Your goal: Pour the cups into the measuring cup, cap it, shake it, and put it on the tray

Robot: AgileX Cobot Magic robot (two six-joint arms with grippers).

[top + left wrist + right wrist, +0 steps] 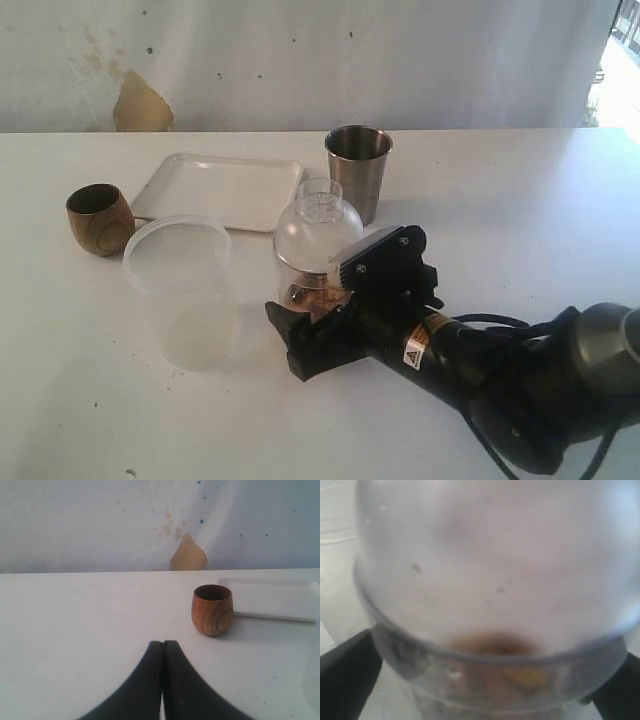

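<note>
The clear measuring cup (pixel 315 235) stands on the table wearing a domed clear cap, with brown bits at its bottom. My right gripper (pixel 318 318) is open around its lower part, one black finger (pixel 290 338) on the near side. In the right wrist view the measuring cup (pixel 490 570) fills the frame between the two fingers (pixel 345 677). The steel tumbler (pixel 358 170) stands just behind it. The wooden cup (pixel 100 220) sits far left beside the white tray (pixel 218 190). My left gripper (pixel 163 642) is shut and empty, high over the table, short of the wooden cup (pixel 212 610).
A wide milky plastic tub (pixel 185 290) stands close to the left of the measuring cup and the near finger. The tray's edge (pixel 275 600) lies behind the wooden cup in the left wrist view. A pale wall closes off the back.
</note>
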